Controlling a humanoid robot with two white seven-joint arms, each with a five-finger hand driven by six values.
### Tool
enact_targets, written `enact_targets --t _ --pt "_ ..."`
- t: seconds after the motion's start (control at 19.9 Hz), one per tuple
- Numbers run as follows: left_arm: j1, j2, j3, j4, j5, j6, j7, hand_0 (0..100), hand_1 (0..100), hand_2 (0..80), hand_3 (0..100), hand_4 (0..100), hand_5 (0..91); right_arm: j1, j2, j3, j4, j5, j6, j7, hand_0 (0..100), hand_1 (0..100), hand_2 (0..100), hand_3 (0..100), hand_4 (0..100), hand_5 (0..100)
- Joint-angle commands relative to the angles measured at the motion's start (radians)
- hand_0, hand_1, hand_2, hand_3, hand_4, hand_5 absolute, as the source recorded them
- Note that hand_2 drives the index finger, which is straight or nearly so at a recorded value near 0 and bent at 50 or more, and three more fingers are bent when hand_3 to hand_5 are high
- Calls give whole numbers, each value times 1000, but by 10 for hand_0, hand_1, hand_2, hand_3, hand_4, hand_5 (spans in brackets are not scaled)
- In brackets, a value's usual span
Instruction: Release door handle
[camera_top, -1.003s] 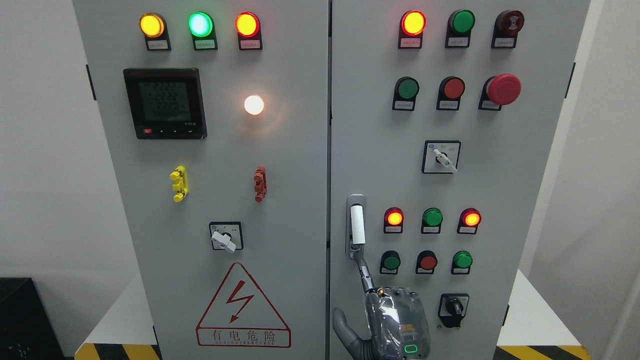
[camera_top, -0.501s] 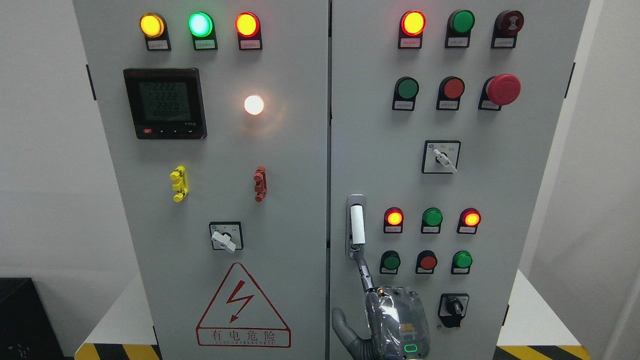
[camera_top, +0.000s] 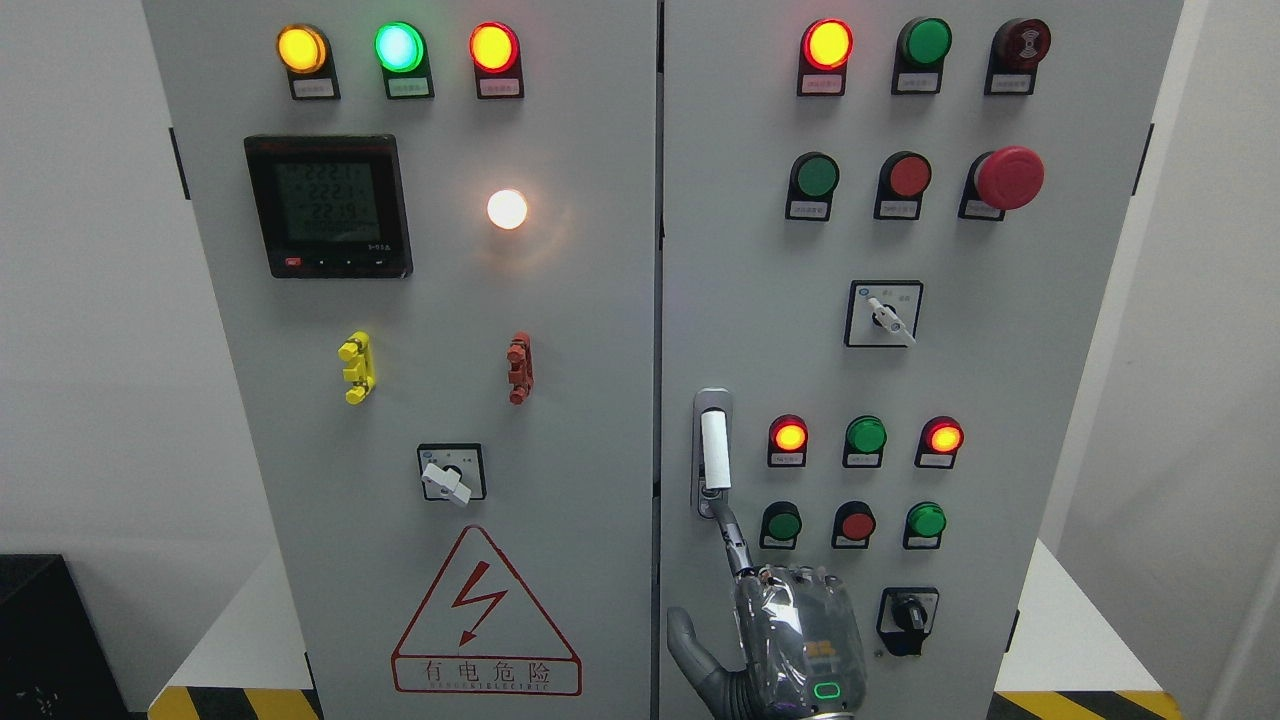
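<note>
Upright white door handle (silver-framed)

The cabinet door looks like painted sheet metal — matt grey and smooth. Its door handle has a bright metal frame with a white, smooth plastic-looking grip. The robot hand is grey and glossy, wrapped in clear shiny film — its index finger shows bare metallic joints.

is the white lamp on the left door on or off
On. The white lamp glows bright and throws a pale halo on the grey left door around it.
</note>
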Motion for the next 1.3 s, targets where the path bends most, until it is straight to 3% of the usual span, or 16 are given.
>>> enact_targets --t 0.0,0.1,0.2,0.25,0.3,0.5,0.6,0.75,0.85,1.25 --pt "0 0 -20 -15 0 -1 -1 0 0 26 84 12 0 2 0 2 -45 -1 -5 -1 371 296 70 1000 979 986" --pt "0 0 -20 -15 0 -1 -1 0 0 25 84 12 0 3 0 2 -45 -3 -7 -5 371 296 82 1000 979 986" --pt "0 0 -20 -17 0 1 -1 0 0 25 83 12 0 3 0 2 -45 -4 -8 -26 371 296 168 1000 979 985" --pt "0 0 -20 -17 0 -1 -1 0 0 24 83 12 0 3 0 -1 -45 -6 -8 -37 371 296 260 1000 973 984" --pt "0 0 -20 -17 0 -1 -1 0 0 25 84 12 0 3 0 -4 -43 -7 -7 -42 371 296 312 1000 916 977" --pt "0 0 -20 -15 0 -1 -1 0 0 25 83 12 0 2 2 -8 -58 -10 -5 -37 390 301 408 1000 879 971" --pt "0 0 -20 -15 0 -1 -1 0 0 23 83 12 0 0 3 -10 -63 -12 -3 -33 426 298 531 1000 874 965" --pt "0 0 -20 -17 0 -1 -1 0 0 23 84 12 0 -9 3 -19 -68 -14 -2 -31 330 317 612 1000 869 959" --pt "0 0 -20 -17 0 -1 -1 0 0 24 84 12 0 -30 3 -21 -68 -14 -2 -30 264 326 686 1000 953 954" --pt "0 0 -20 -17 0 -1 -1 0 0 26 84 12 0 -78 5 -24 -66 -14 1 -28 88 386 779 1000 987 948"
